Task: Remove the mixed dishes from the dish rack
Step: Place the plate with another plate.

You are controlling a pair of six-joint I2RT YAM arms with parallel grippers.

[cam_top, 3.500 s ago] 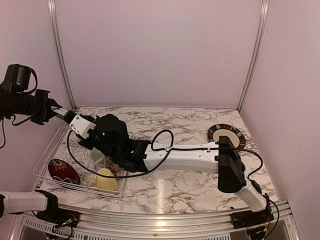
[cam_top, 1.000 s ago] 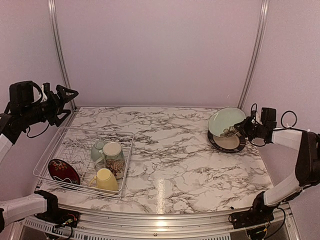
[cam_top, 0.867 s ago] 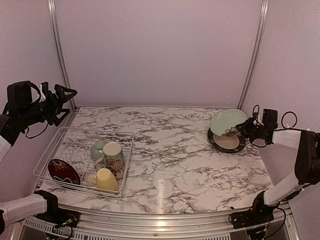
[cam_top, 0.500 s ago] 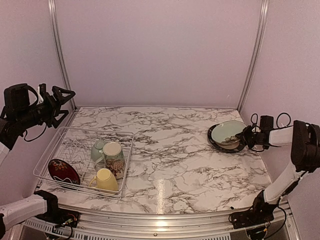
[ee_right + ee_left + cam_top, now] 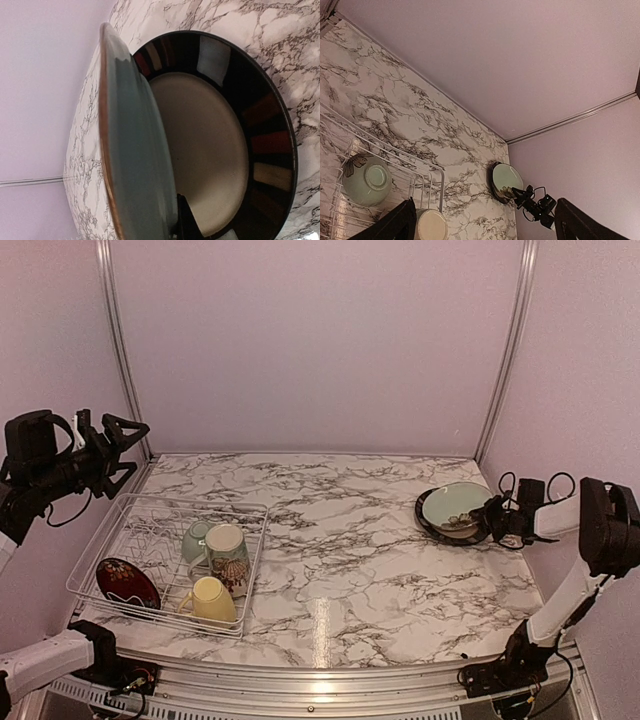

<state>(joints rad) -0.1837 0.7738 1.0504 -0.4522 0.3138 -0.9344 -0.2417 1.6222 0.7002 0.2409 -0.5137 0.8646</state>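
Note:
The white wire dish rack [image 5: 200,500] at the left holds a dark red patterned plate [image 5: 127,583], a small pale green bowl [image 5: 196,539], a cream floral mug [image 5: 228,552] and a pale yellow mug [image 5: 210,600]. My left gripper [image 5: 112,445] hangs open above the rack's far left corner, holding nothing. At the far right my right gripper [image 5: 490,516] is shut on the rim of the pale green plate [image 5: 452,504], tilted low over the black-rimmed cream plate [image 5: 432,524]. In the right wrist view the green plate [image 5: 135,150] leans over the cream plate [image 5: 210,145], with one dark finger [image 5: 186,222] under it.
The left wrist view shows the bowl [image 5: 366,178], the floral mug's rim [image 5: 431,225] and the rack wire [image 5: 395,165] below, with the green plate [image 5: 507,177] far off. Marble table [image 5: 340,540] lies between rack and plates. Walls close in on both sides.
The right gripper has lowered the green plate, still steeply tilted, over the black-rimmed plate. The left gripper has opened.

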